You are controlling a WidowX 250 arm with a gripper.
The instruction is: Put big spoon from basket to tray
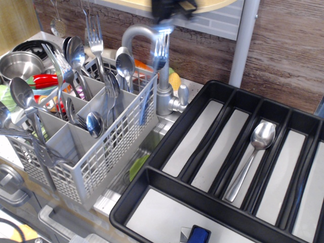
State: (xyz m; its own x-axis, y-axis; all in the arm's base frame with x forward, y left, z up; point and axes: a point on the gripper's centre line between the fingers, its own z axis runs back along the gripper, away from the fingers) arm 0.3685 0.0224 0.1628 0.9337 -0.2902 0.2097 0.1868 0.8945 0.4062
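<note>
At the top edge the gripper is a dark motion blur, largely cut off, so whether its fingers are spread or pinching anything cannot be told. The basket stands crowded with forks and spoons, their handles hidden inside the compartments. One big spoon lies in a long compartment of the tray.

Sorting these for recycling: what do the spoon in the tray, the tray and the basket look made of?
Spoon: polished steel by its mirror shine. Tray: likely black plastic, glossy moulded dividers, matte grey floors. Basket: seemingly matte light grey plastic, moulded lattice walls.
</note>
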